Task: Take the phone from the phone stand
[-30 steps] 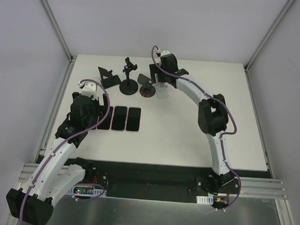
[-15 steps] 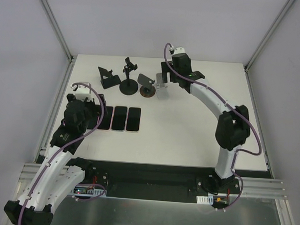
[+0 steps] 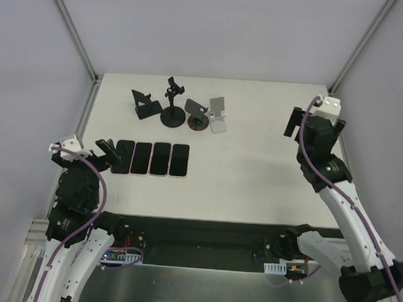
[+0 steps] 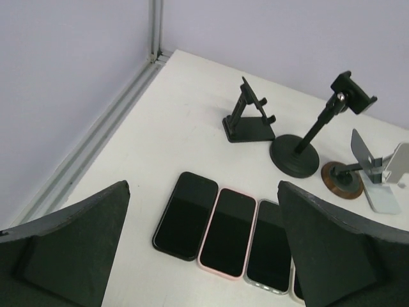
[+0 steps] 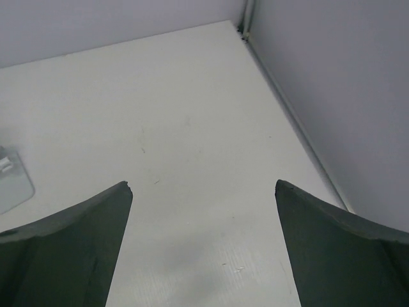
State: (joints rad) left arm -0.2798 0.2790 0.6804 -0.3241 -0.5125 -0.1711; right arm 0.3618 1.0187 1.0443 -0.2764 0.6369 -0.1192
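Observation:
Several phones lie flat in a row on the white table (image 3: 254,160): a black one (image 4: 185,214), a pink-cased one (image 4: 231,230), a clear-cased one (image 4: 271,246), and a fourth (image 3: 179,161) at the right end. Along the back stand a black folding stand (image 3: 144,105), a black clamp stand (image 3: 172,109), a brown-based stand (image 3: 197,117) and a white stand (image 3: 218,115); none of them holds a phone. My left gripper (image 3: 108,151) is open and empty just left of the phone row. My right gripper (image 3: 296,122) is open and empty over bare table at the right.
The stands also show in the left wrist view: folding stand (image 4: 249,118), clamp stand (image 4: 297,153), brown-based stand (image 4: 342,179), white stand (image 4: 386,188). A corner of the white stand (image 5: 13,185) shows in the right wrist view. Enclosure walls and metal rails border the table.
My right arm has swung away from the white stand to the right side of the table. My left arm has drawn back toward the near left edge. Both grippers are empty.

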